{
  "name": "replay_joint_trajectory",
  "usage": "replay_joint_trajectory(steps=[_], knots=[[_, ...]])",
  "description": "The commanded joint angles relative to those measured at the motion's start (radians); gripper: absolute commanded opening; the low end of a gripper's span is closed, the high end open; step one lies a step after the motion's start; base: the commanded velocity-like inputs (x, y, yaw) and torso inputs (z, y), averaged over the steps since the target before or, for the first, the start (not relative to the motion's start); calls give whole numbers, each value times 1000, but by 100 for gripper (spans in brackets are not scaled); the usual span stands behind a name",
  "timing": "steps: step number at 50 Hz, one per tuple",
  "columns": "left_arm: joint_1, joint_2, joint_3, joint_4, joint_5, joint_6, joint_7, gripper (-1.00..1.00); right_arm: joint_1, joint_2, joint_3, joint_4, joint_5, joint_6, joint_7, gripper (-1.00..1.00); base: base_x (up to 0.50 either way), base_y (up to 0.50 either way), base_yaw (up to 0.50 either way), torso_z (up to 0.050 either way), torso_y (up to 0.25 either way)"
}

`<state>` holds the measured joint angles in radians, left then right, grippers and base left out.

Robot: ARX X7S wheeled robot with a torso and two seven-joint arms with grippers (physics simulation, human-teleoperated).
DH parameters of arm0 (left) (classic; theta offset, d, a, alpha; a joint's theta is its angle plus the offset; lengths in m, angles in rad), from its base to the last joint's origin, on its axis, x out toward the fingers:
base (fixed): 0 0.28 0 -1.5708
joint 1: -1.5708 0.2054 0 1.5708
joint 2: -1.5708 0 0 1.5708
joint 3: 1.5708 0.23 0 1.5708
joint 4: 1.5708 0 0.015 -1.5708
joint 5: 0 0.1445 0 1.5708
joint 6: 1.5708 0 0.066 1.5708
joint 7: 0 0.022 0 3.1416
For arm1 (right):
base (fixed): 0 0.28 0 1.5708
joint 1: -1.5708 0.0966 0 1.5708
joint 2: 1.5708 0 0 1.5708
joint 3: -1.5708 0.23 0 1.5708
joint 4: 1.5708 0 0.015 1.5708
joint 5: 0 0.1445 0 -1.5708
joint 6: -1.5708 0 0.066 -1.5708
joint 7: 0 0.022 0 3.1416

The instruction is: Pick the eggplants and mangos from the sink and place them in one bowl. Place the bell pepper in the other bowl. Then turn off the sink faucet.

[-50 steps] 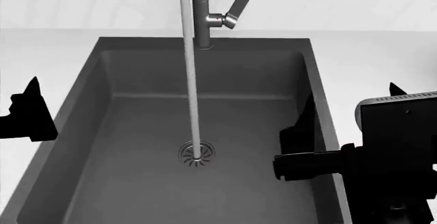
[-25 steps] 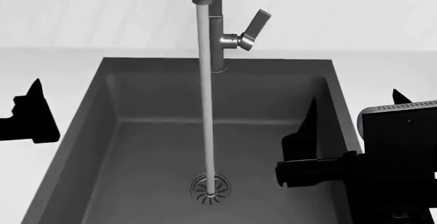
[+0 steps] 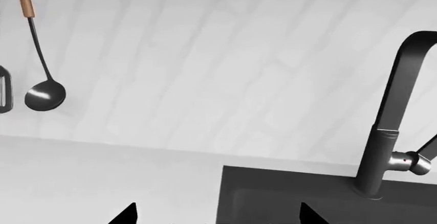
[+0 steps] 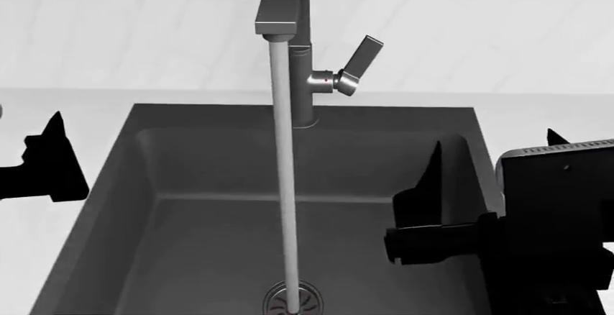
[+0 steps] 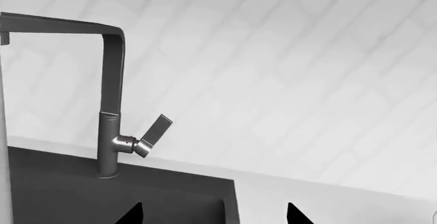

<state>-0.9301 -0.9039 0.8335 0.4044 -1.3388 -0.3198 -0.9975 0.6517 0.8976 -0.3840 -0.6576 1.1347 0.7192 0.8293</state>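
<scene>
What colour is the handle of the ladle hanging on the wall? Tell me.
Brown, like wood, on the dark round-bowled hanging ladle; the left wrist view shows it best.

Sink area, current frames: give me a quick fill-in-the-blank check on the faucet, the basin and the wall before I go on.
1. Water falls from the sink faucet spout onto the ____ at the bottom of the sink.
2. The faucet's lever sticks out on the robot's ____ side of the faucet's column.
3. In the left wrist view, a ____ with a wooden handle hangs on the wall.
4. The part of the basin in view holds ____ produce.

Missing words: drain; right; ladle; no
</scene>
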Motion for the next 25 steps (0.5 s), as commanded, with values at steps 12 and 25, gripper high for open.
replay_joint_trajectory(steps=[12, 25], knots=[[-83, 98, -4, -103, -6, -48, 23, 100, 367, -260, -133, 604, -207, -52, -343, 100, 0, 0, 0, 0, 0], [-168, 192, 25, -276, 69, -74, 81, 100, 596, -484, -216, 1280, -417, -323, -670, 100, 0, 0, 0, 0, 0]])
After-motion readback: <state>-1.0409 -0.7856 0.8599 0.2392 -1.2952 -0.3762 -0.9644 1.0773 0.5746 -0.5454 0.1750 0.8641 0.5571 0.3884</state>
